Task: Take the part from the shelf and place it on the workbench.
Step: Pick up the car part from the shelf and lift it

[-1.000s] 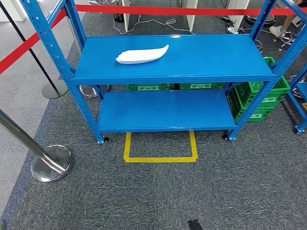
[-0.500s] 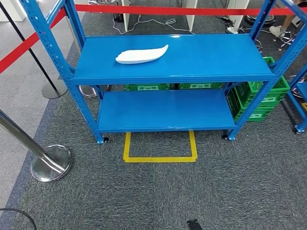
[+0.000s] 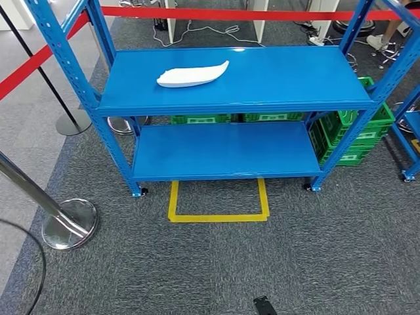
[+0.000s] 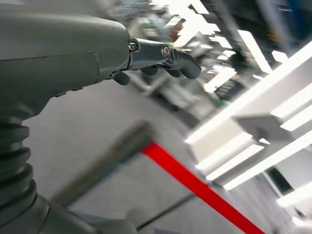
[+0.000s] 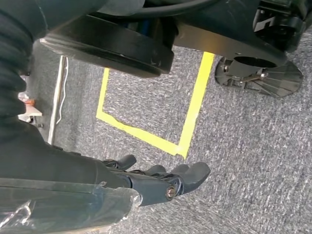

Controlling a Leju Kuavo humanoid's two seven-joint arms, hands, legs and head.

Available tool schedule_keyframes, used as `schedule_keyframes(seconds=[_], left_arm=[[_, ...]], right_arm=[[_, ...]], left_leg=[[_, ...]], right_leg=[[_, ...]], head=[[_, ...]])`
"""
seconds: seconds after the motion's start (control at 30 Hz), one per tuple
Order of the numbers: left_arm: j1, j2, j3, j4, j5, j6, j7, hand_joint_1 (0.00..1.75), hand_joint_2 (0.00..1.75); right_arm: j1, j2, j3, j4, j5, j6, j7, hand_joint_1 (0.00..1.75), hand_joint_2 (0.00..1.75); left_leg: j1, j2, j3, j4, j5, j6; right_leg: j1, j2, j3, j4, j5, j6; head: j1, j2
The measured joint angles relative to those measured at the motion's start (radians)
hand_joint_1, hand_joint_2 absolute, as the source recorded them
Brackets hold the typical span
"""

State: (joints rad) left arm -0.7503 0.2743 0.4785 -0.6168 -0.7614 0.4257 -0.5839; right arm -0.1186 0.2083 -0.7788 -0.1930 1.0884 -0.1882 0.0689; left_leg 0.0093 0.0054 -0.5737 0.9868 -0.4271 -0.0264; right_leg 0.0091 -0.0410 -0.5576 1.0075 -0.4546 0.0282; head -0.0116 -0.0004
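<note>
Grey carpet is spreading across the floor nearest the robot, with a yellow tape rectangle marking a spot just in front of the shelf. Off to the left side, a chrome stanchion base is sitting on the carpet with its post leaning toward the near corner.

Down by the robot's side, the right robot hand is hanging over the carpet near the tape, its dark fingers lying fairly straight and loosely together, gripping nothing. The left robot hand is showing up in a blurred wrist view, fingers slightly curled and apart, with nothing in them.

Beyond the tape, the blue shelf is standing on its blue posts. The white part is lying flat on the upper level, toward its left half, well apart from both hands. Its long axis is running roughly left to right along the shelf, with the pointed tip aiming right and slightly away from the robot.

Green crates are sitting behind the lower level, and a red barrier belt is stretching across the far side.
</note>
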Motion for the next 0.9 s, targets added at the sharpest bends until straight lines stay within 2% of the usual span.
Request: schedule_keyframes(seconds=[0.13,0.27,0.37,0.5,0.6,0.73,0.9], left_arm=[[-0.082,-0.024,-0.176,-0.002,-0.072,0.016,0.052,0.0,1.75],[-0.116,-0.038,-0.269,-0.002,-0.098,0.027,0.065,0.0,1.75],[-0.136,-0.043,-0.339,-0.002,-0.18,0.03,0.095,0.0,1.75],[-0.196,-0.067,-0.479,0.012,-0.315,0.004,0.161,0.0,1.75],[-0.241,-0.093,-0.574,0.032,-0.353,-0.005,0.186,0.0,1.75],[-0.268,-0.107,-0.633,0.05,-0.348,-0.003,0.188,0.0,1.75],[-0.277,-0.11,-0.663,0.064,-0.346,-0.001,0.188,0.0,1.75]], right_arm=[[-0.004,0.0,0.0,0.0,0.01,0.004,0.004,0.0,1.75],[-0.004,0.0,0.0,0.0,0.019,0.008,0.006,0.0,1.75],[-0.007,0.001,0.001,0.0,0.038,0.018,0.016,0.0,1.75],[-0.017,0.003,0.001,0.0,0.055,0.023,0.025,0.0,1.75],[-0.022,0.004,0.002,0.0,0.061,0.025,0.026,0.0,1.75],[-0.02,0.005,0.001,0.0,0.063,0.026,0.026,0.0,1.75],[-0.021,0.005,0.001,0.0,0.063,0.026,0.026,0.0,1.75]], left_leg=[[0.0,0.0,-0.001,0.0,0.001,0.0],[0.0,0.001,-0.001,0.0,0.001,0.0],[0.0,0.001,-0.002,0.0,0.001,-0.001],[0.0,0.001,-0.004,0.0,0.002,-0.001],[-0.001,0.001,-0.005,0.0,0.002,-0.001],[-0.001,0.003,-0.005,0.0,0.002,-0.001],[-0.001,0.003,-0.005,0.0,0.002,-0.001]], right_leg=[[0.0,0.001,0.0,0.0,0.0,0.0],[0.0,0.002,-0.001,0.0,0.001,0.0],[0.0,0.001,-0.003,0.0,0.0,0.0],[0.0,-0.001,-0.004,0.0,0.001,0.0],[-0.001,0.002,-0.004,0.0,0.002,0.001],[-0.001,0.004,-0.006,0.0,0.003,0.001],[-0.001,0.004,-0.006,0.0,0.003,0.001]], head=[[0.0,0.0],[0.0,0.0],[0.0,0.0],[0.0,0.0],[0.0,0.0],[0.0,0.0],[0.0,0.0]])
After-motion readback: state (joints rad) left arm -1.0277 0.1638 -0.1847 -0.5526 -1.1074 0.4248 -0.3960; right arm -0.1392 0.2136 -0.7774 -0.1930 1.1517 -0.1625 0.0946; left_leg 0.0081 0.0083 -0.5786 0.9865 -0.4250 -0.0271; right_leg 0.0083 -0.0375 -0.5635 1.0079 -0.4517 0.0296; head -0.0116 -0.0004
